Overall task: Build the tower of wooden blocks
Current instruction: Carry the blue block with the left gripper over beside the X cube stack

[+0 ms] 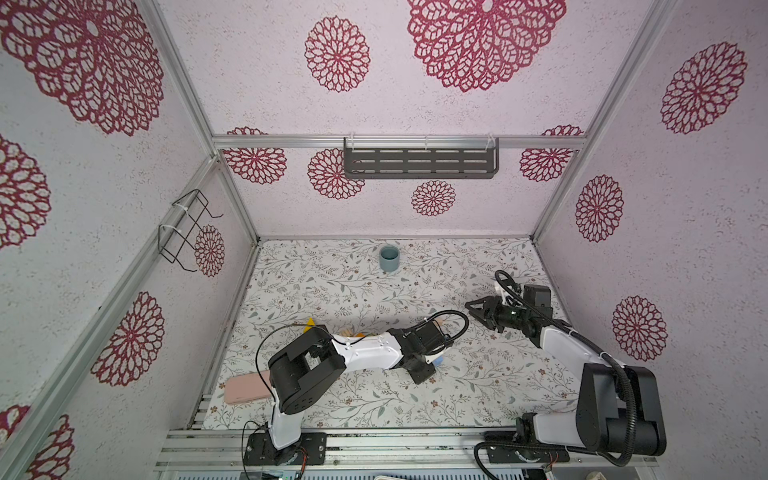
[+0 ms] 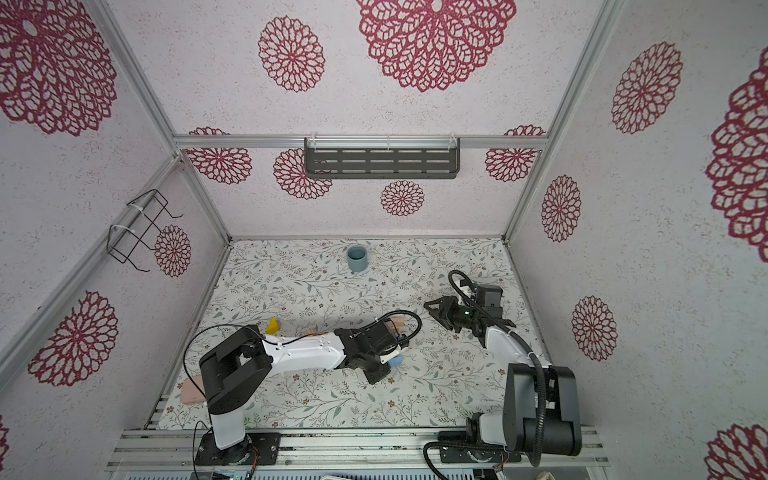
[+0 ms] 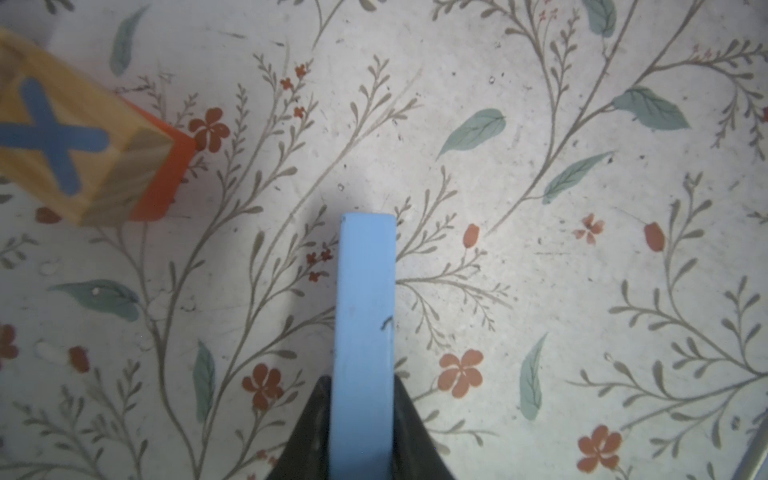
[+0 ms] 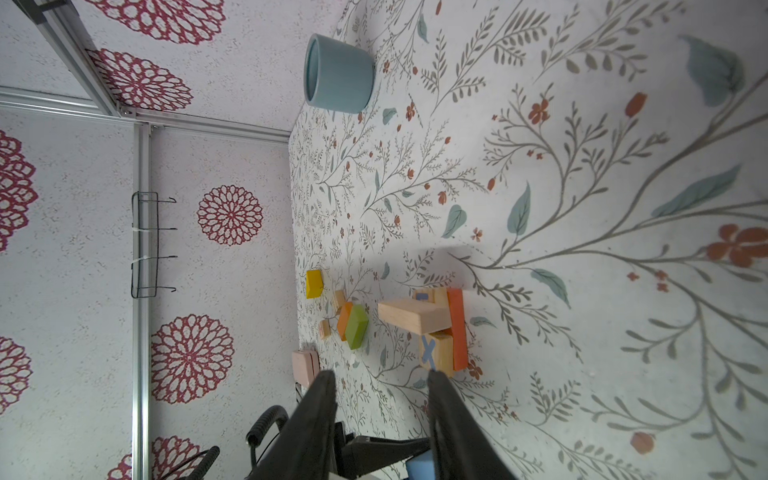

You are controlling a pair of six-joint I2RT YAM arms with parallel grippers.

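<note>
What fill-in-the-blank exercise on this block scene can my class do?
1. The block between the left gripper's fingers is ___.
2. The cube against the orange block shows the letter ___.
3. The wedge is ___.
4. The right gripper holds ___.
Missing words: blue; X; yellow; nothing.

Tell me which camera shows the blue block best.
Left wrist: the blue block runs long and unobstructed between the jaws. Both top views show only a sliver under the left arm; right wrist catches one corner.
</note>
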